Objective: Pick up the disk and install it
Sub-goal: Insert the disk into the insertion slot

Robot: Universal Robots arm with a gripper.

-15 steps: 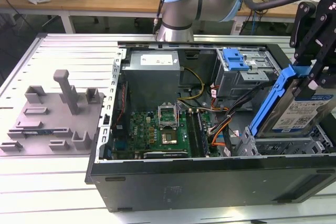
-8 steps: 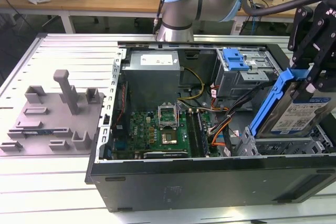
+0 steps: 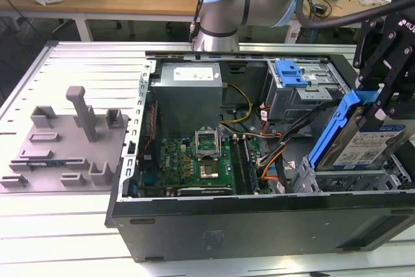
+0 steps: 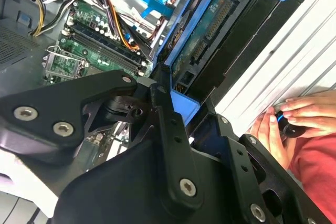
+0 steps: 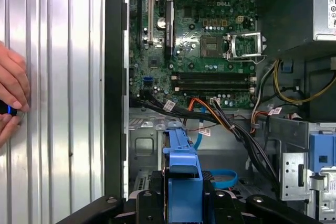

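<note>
The disk is a silver drive with a white-and-blue label in blue rails. It stands on edge, tilted, at the metal drive cage in the corner of the open computer case at the exterior view's right. My black gripper is opening around its upper end. In the second wrist view the gripper is open around the disk's blue rail, with the connector edge showing. In the first wrist view the blue rail points into the case from the gripper.
The green motherboard, bundled cables and a power supply fill the case. A blue latch sits on the far bay. A grey fixture lies at the exterior view's left. A person's hand rests on the ribbed table beside the case.
</note>
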